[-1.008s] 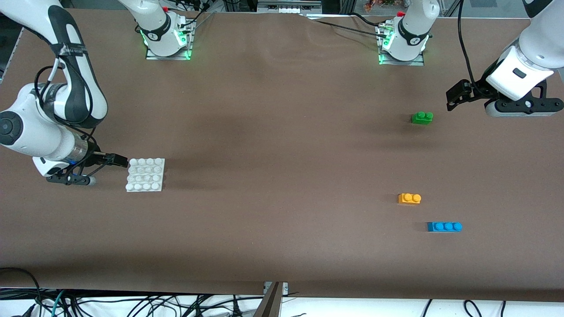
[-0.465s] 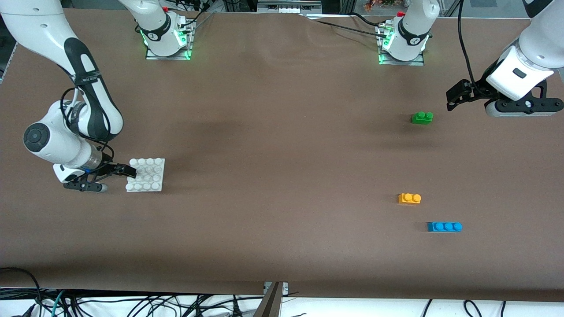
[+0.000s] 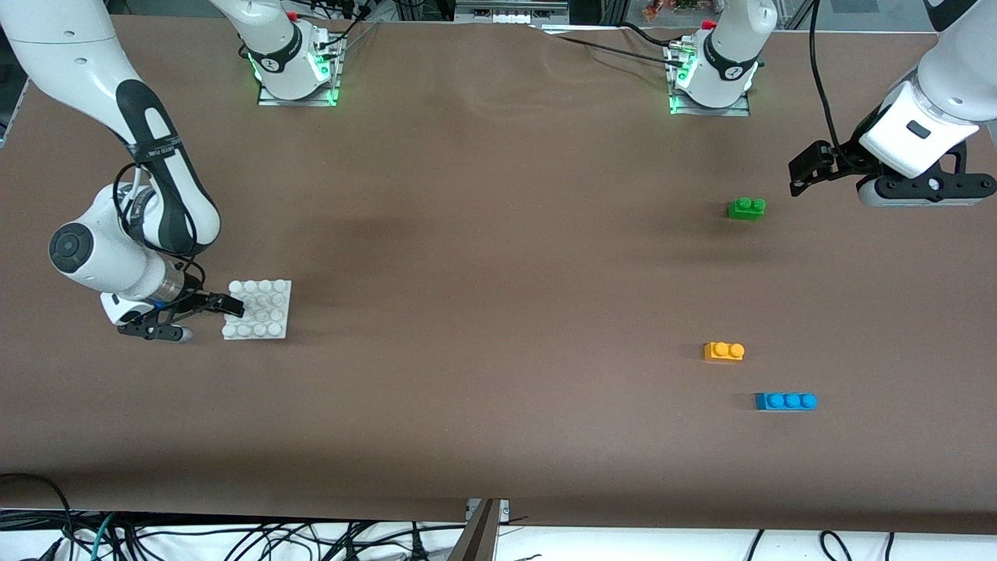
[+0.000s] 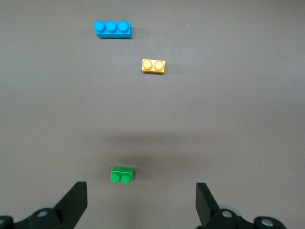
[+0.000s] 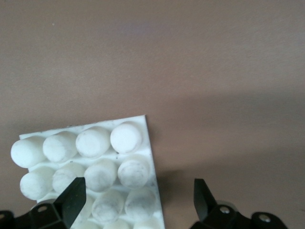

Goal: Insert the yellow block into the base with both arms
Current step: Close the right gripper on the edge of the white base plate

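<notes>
The yellow block [image 3: 723, 351] lies on the table toward the left arm's end, and shows in the left wrist view [image 4: 153, 66]. The white studded base [image 3: 261, 309] lies flat toward the right arm's end. My right gripper [image 3: 230, 305] is open and low at the base's edge. In the right wrist view [image 5: 138, 193] one finger [image 5: 74, 196] is over the studs, the other over bare table, and the base's side edge [image 5: 90, 162] runs between them. My left gripper [image 3: 810, 167] waits open and empty in the air beside the green brick, and its own view [image 4: 141, 200] shows both fingers wide apart.
A green two-stud brick [image 3: 746, 208] lies farther from the front camera than the yellow block and shows in the left wrist view [image 4: 122, 174]. A blue three-stud brick [image 3: 785, 401] lies nearer than the yellow block, also in the left wrist view [image 4: 112, 29].
My right arm has swung in toward the base, and its fingers now reach over the base's edge. The left arm and all bricks have not moved.
</notes>
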Tool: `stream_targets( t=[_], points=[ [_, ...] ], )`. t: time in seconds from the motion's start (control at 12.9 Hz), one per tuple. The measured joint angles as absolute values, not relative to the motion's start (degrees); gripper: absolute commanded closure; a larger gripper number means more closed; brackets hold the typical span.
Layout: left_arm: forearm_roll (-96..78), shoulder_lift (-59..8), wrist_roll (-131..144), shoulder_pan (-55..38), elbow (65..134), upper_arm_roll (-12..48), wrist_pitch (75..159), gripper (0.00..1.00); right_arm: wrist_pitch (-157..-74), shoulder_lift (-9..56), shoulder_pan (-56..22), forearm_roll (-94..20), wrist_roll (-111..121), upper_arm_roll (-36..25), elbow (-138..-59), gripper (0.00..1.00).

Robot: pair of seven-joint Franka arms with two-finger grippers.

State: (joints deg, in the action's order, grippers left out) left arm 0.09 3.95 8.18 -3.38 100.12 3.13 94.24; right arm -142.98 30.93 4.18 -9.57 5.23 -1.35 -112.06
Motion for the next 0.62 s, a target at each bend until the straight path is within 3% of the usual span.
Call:
stream_targets(
  t=[0.62],
  points=[
    [0.1,4.0,8.2,-3.4,100.1,3.1,94.2,0.00,-142.9,32.1,4.2,-11.6,9.4,-1.1,-112.1,0.00]
  ],
)
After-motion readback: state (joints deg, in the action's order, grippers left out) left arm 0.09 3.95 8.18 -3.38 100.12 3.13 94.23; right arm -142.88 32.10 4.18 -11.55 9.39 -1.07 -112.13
